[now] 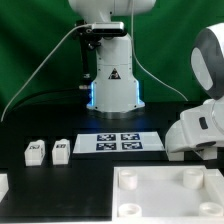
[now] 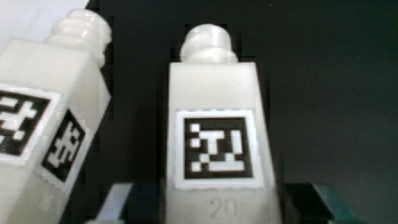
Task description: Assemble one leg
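In the wrist view a white leg (image 2: 217,120) with a black-and-white tag and a round peg at its far end lies on the black table between my fingers. My gripper (image 2: 217,208) is closed on the leg's near end, with one finger (image 2: 125,200) on each side. A second, similar leg (image 2: 50,110) lies close beside it. In the exterior view my arm's white body (image 1: 200,125) is low at the exterior view's right and hides the fingers. Two more legs (image 1: 35,150) (image 1: 61,150) lie at the exterior view's left.
The marker board (image 1: 120,142) lies in front of the robot base (image 1: 112,85). A large white tray-like piece with round sockets (image 1: 165,205) lies at the front. Another white part (image 1: 3,183) shows at the left edge.
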Controlling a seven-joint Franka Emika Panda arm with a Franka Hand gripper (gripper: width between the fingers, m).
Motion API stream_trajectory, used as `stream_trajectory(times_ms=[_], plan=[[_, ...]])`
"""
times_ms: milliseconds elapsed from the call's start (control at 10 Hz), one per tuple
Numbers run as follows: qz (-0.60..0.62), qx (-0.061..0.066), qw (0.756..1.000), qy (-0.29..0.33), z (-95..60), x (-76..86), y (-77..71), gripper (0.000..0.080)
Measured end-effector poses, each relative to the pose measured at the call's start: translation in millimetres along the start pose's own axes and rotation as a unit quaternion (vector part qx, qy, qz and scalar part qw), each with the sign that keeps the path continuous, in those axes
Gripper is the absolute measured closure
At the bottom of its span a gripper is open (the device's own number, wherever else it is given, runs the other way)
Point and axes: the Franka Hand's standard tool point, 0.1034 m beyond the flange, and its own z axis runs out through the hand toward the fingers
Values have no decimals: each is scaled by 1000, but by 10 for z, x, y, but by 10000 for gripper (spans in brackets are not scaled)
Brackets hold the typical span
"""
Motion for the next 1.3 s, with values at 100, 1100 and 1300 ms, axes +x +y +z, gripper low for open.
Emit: stream_trajectory(times_ms=[100, 1100, 1300], plan=[[-8, 1, 1000, 0, -49, -5, 21, 508], [-46, -19, 912, 407, -1510, -278, 458, 508], [-47, -24, 842, 536, -2137, -140, 920, 508]])
